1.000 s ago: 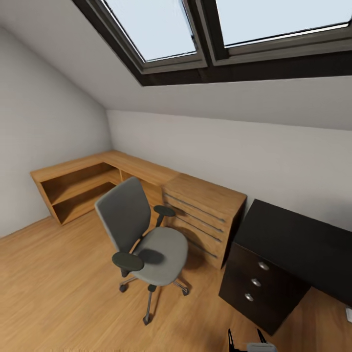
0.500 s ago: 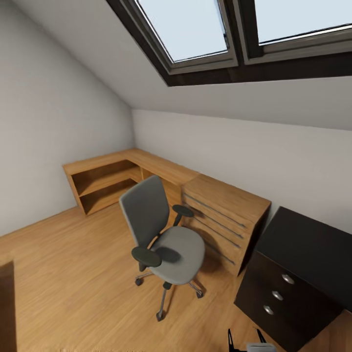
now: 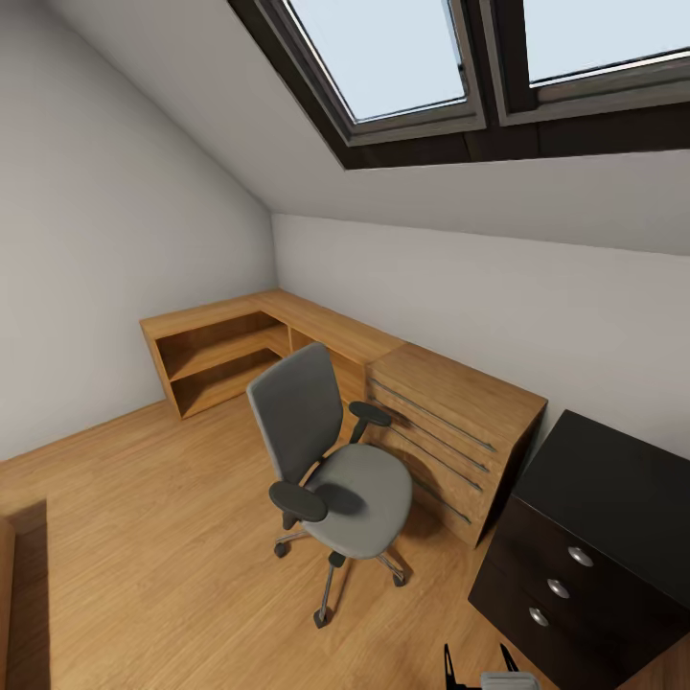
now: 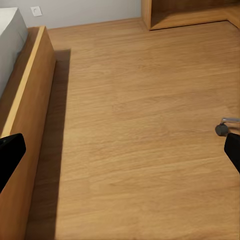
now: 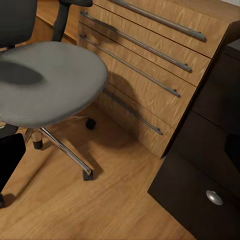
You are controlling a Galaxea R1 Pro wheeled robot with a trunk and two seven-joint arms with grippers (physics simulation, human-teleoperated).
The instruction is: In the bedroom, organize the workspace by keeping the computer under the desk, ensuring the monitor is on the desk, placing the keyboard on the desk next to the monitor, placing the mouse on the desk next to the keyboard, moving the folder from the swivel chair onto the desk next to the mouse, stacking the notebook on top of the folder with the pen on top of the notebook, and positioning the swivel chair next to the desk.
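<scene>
My view swung left over last second: swivel chair [image 3: 326, 470] and oak chest of drawers [image 3: 450, 431] slid right in head view, bed frame [image 4: 25, 125] now at left. Camera moved, furniture did not. Chair seat bare, no folder visible; chair stands just beside oak chest, black drawer cabinet [image 3: 585, 546] near. Glossy bench with blue panel not seen. Left tool [image 4: 120, 155] spread over bare floor; right tool [image 5: 120, 150] spread, near chair base. Judgement: still searching, nothing placed.
</scene>
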